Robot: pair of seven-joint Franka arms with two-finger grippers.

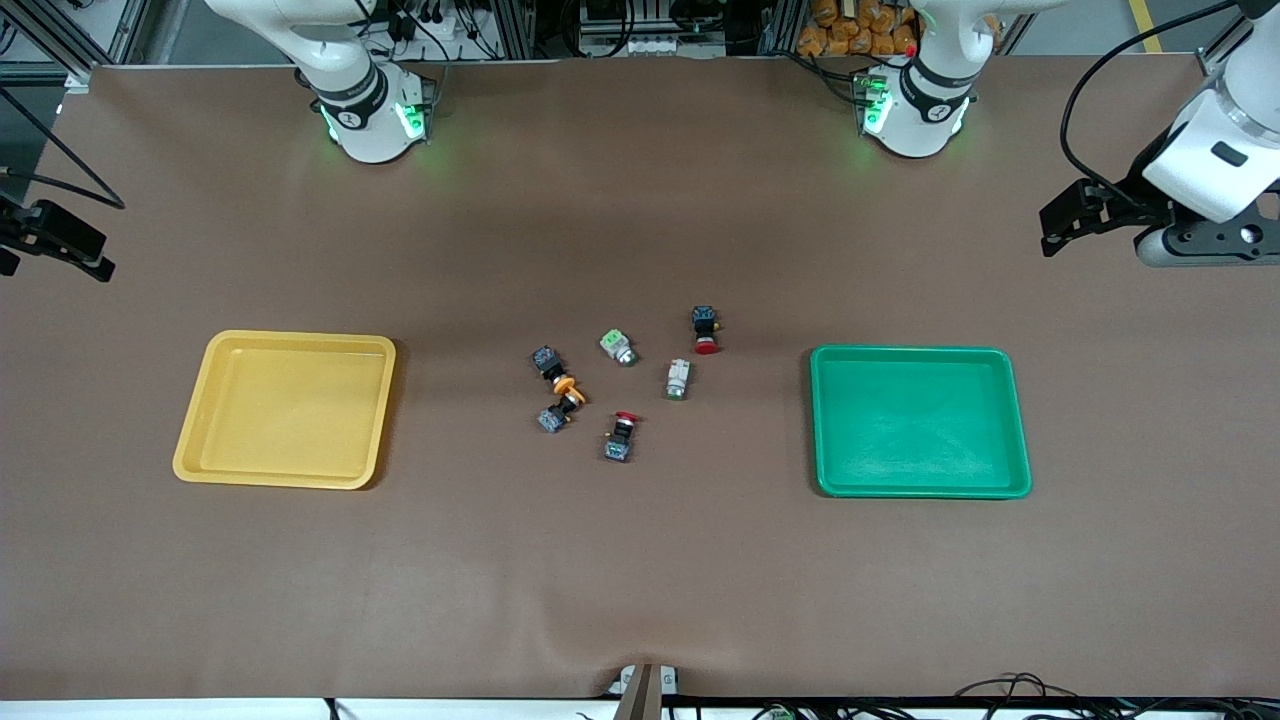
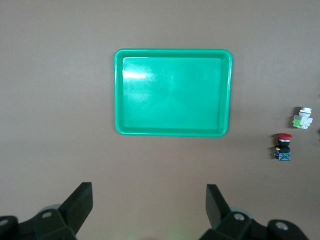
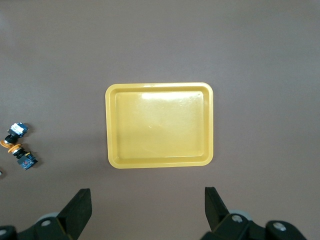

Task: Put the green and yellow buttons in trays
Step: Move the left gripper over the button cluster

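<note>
Two pale-green buttons [image 1: 618,347] [image 1: 678,379] and two yellow-capped buttons [image 1: 553,368] [image 1: 560,408] lie mid-table between the trays. The yellow tray [image 1: 285,410] lies toward the right arm's end, the green tray [image 1: 918,420] toward the left arm's end; both hold nothing. My left gripper [image 2: 149,192] is open and empty, high above the table beside the green tray [image 2: 172,92]; it also shows in the front view [image 1: 1062,218]. My right gripper [image 3: 147,197] is open and empty, high beside the yellow tray [image 3: 159,125], and shows at the front view's edge [image 1: 55,245].
Two dark switches with red caps [image 1: 705,329] [image 1: 621,436] lie among the buttons. The left wrist view shows one red-capped switch [image 2: 283,146] and a pale-green button [image 2: 303,118]. The right wrist view shows the yellow-capped buttons [image 3: 15,135] [image 3: 24,157].
</note>
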